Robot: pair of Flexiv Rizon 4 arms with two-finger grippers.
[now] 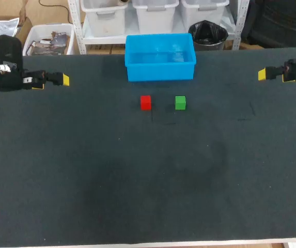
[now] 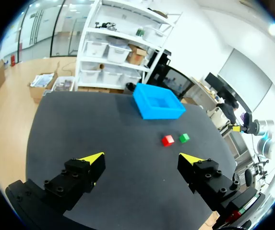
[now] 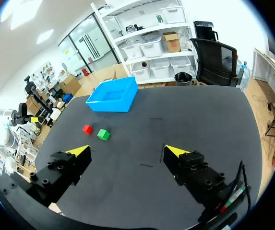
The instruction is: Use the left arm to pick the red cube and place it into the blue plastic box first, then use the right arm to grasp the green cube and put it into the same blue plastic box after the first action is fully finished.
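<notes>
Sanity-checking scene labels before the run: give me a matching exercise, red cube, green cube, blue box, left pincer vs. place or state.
1 red cube
2 green cube
3 blue plastic box
4 left pincer

A open, holding nothing
B no cube inside
C on the table, right of the other cube
D on the table, left of the other cube

Pairs: 1-D, 2-C, 3-B, 4-A

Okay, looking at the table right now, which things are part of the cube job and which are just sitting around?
Part of the job:
red cube
green cube
blue plastic box
left gripper, open
right gripper, open

Not part of it:
dark table, which only carries the rest
</notes>
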